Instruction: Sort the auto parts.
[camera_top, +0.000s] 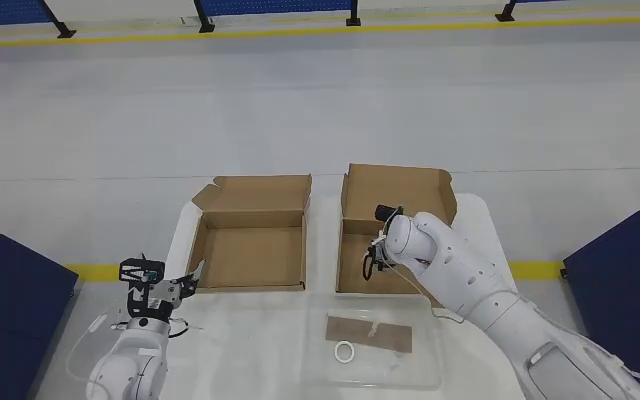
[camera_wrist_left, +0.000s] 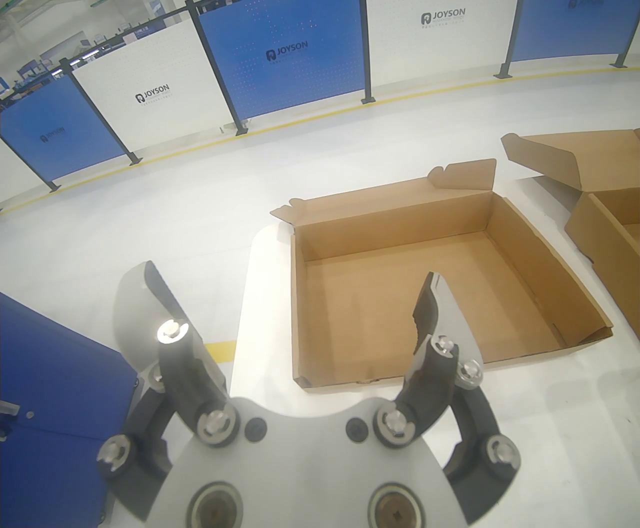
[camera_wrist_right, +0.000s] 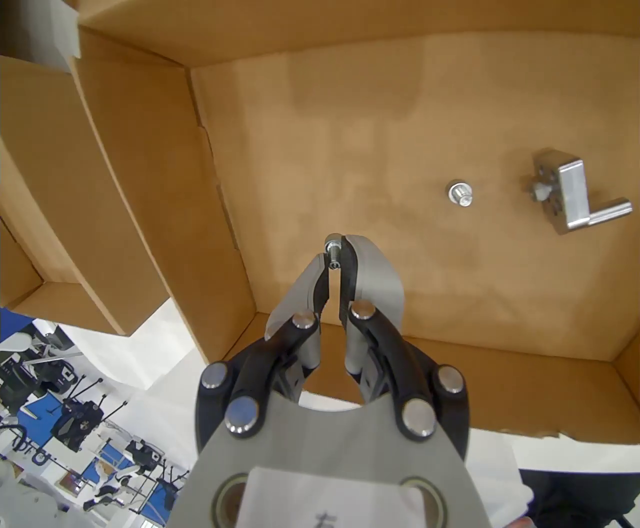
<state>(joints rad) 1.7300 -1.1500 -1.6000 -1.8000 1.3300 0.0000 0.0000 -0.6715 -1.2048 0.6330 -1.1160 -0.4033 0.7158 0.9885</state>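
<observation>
My right gripper (camera_wrist_right: 334, 257) hangs inside the right cardboard box (camera_top: 356, 205), shut on a small silver bolt (camera_wrist_right: 332, 247). On that box's floor lie a second silver bolt (camera_wrist_right: 460, 193) and a grey metal bracket (camera_wrist_right: 567, 197). From the top view the right arm's wrist (camera_top: 385, 250) sits over this box. My left gripper (camera_wrist_left: 295, 300) stands open and holds nothing, above the table's front left, short of the left cardboard box (camera_wrist_left: 440, 295), whose floor is bare. A white ring (camera_top: 345, 352) lies in a clear tray (camera_top: 425, 365) near the table's front.
A brown cardboard sheet (camera_top: 368, 331) lies in the clear tray beside the ring. Both boxes have open flaps standing at their far sides. Blue bins (camera_top: 30, 290) flank the white table (camera_top: 260, 320) on left and right.
</observation>
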